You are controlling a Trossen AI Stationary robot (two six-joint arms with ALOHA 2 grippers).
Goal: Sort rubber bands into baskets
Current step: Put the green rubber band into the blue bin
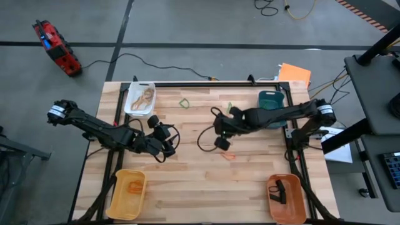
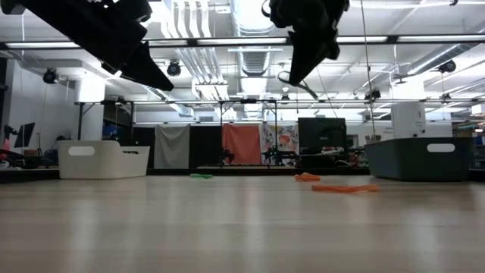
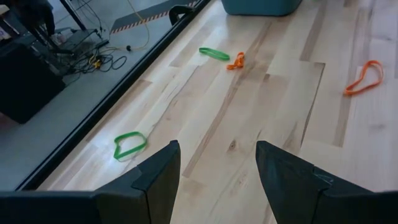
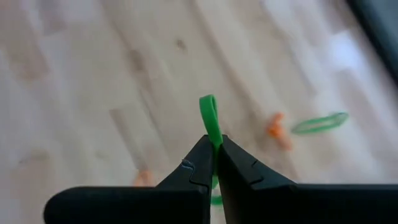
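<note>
My right gripper [image 4: 214, 149] is shut on a green rubber band [image 4: 210, 118], high above the table's middle [image 1: 222, 142]. My left gripper [image 3: 217, 168] stands open over the table's left half [image 1: 167, 144], with nothing between its fingers. Loose bands lie flat on the wood: two green ones [image 3: 129, 145] [image 3: 214, 53], a small orange one [image 3: 236, 60] and a longer orange one [image 3: 364, 78]. The baskets sit at the corners: white [image 1: 139, 99] far left, teal [image 1: 272, 100] far right, yellow [image 1: 127, 192] near left, orange [image 1: 287, 199] near right. My right gripper pinches the green band between its two fingertips, with a short loop [image 4: 209, 111] standing out beyond them. The fingers slant steeply down from above. The band is lifted clear of the table; how much of it hangs behind the fingers is hidden by them.
Tan bands lie in the white basket [image 1: 147, 97], orange ones in the yellow basket [image 1: 134, 185], dark ones in the orange basket [image 1: 278, 190]. Black cables loop from both arms over the table's middle [image 1: 203, 140]. Bare wood lies between the two near baskets.
</note>
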